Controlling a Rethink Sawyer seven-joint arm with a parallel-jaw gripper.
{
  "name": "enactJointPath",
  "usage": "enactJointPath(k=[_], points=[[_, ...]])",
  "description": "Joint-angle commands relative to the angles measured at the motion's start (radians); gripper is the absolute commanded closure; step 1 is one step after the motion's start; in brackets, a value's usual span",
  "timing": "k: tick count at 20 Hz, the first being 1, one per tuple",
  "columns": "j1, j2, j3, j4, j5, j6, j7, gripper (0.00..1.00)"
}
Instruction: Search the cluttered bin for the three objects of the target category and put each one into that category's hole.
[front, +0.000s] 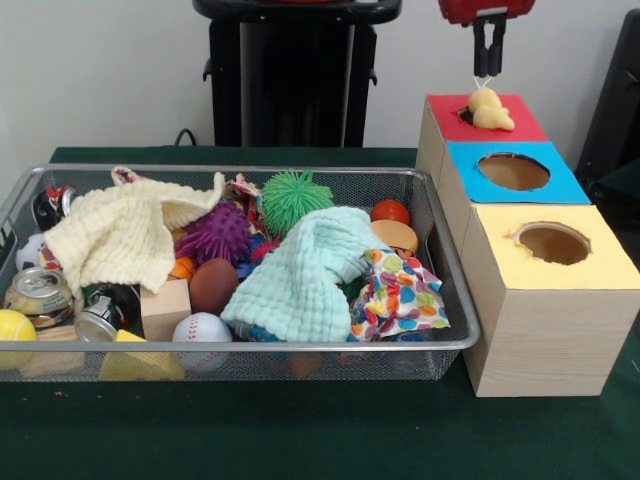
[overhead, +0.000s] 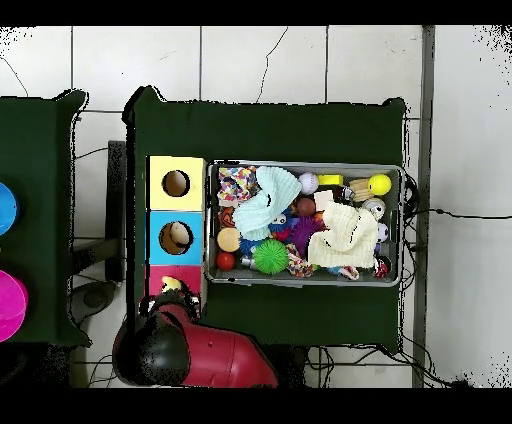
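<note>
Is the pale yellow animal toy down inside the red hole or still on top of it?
Still on top. The pale yellow toy sits across the red-topped hole, mostly above the box surface, with the gripper just above it.

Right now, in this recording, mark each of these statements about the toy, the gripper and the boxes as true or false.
1. A pale yellow toy figure lies on the red top, over its hole. True.
2. The gripper is down inside the bin. False: it hangs above the red top, just over the toy.
3. The blue-topped hole has a ball stuck in it. False: it is open.
4. A mint green cloth lies in the bin. True.
5. The yellow-topped box stands farthest from the front camera. False: it is nearest.
</note>
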Motion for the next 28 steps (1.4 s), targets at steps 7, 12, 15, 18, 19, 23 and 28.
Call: enactJointPath(k=[7, 12, 15, 18, 19, 23, 28], points=[[0.035, 0.11, 0.003, 0.04, 0.057, -0.182, 0.356, 1.0], [0.023, 0.186, -0.003, 0.021, 0.013, -0.261, 0.357, 1.0], [0.018, 0.229, -0.013, 0.005, -0.008, -0.298, 0.349, 1.0], [0.019, 0.237, -0.016, 0.005, -0.013, -0.309, 0.352, 1.0], [0.025, 0.243, -0.013, 0.015, -0.017, -0.329, 0.362, 1.0], [0.03, 0.309, -0.016, -0.017, -0.017, -0.365, 0.351, 1.0], [0.034, 0.37, -0.011, -0.045, -0.014, -0.404, 0.347, 1.0]])
